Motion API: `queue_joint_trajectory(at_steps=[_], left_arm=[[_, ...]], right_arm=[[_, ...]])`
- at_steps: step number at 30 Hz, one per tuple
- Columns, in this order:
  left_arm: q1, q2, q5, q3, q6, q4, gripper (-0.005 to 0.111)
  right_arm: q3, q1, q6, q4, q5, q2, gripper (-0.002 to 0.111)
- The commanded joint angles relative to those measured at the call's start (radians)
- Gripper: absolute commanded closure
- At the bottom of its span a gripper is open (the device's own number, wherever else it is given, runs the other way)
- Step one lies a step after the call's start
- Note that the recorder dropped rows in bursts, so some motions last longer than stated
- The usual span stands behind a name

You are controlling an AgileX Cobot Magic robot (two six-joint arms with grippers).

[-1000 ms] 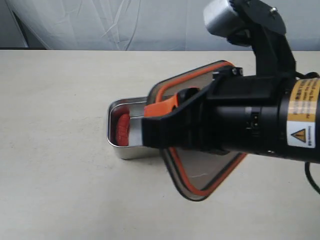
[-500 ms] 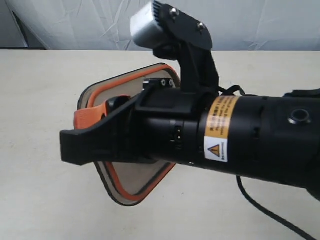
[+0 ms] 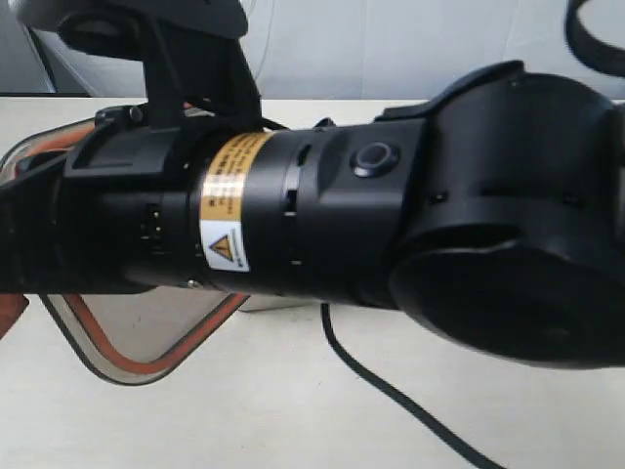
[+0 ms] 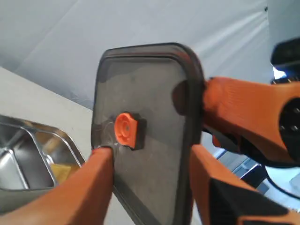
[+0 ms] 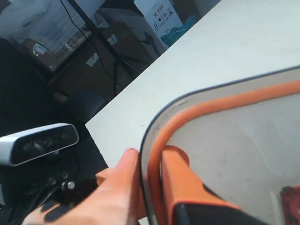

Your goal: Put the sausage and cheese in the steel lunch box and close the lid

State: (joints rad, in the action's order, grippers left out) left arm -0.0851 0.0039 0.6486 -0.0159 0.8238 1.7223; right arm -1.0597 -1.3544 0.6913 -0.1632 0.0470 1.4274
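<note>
My right gripper (image 5: 150, 157) is shut on the rim of the dark translucent lid (image 5: 234, 136), one finger on each side of its orange seal. The lid (image 4: 150, 126) is held upright off the table, its orange valve tab (image 4: 126, 130) facing the left wrist camera. My left gripper (image 4: 147, 161) is open, and the lid stands across the gap between its fingers. The steel lunch box (image 4: 28, 150) lies beside it with the yellow cheese (image 4: 63, 171) in one compartment. A red patch, the sausage (image 5: 288, 201), shows through the lid. In the exterior view my right arm (image 3: 342, 215) hides the box; the lid's upper left edge and lower corner (image 3: 127, 342) show.
A black cable (image 3: 400, 401) trails over the beige table behind the right arm. Past the table's edge stand cardboard boxes (image 5: 159, 18). A white cloth backdrop (image 4: 140, 23) hangs behind the table.
My right arm has swung left across the exterior view with the lid in its grip. It now covers the lunch box, which showed one second ago.
</note>
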Motion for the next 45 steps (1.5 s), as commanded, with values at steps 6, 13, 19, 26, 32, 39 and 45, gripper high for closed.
queue_joint_trajectory(at_steps=[6,13,19,26,32,39,45], left_arm=[[-0.007,-0.004,0.028,0.001,0.192,0.022,0.048],[-0.007,-0.004,-0.037,0.001,0.205,0.018,0.059],[-0.007,-0.004,-0.114,-0.005,0.211,0.022,0.106],[-0.007,-0.004,-0.135,-0.052,0.412,0.022,0.106],[-0.007,-0.004,-0.179,-0.133,0.574,-0.112,0.106],[-0.007,-0.004,-0.245,-0.222,0.572,-0.446,0.106],[-0.007,-0.004,-0.288,-0.254,0.572,-0.596,0.106]], right_arm=[[-0.029,-0.017,-0.011,-0.025,-0.109,0.054,0.109],[-0.138,-0.102,-0.011,-0.027,-0.058,0.132,0.109],[-0.144,-0.123,-0.011,-0.036,0.024,0.133,0.109],[-0.144,-0.123,-0.013,-0.141,0.079,0.131,0.109],[-0.144,-0.123,-0.013,-0.195,0.161,0.101,0.090],[-0.144,-0.123,-0.011,-0.197,0.306,0.068,0.040],[-0.144,-0.123,-0.008,-0.193,0.451,0.003,0.045]])
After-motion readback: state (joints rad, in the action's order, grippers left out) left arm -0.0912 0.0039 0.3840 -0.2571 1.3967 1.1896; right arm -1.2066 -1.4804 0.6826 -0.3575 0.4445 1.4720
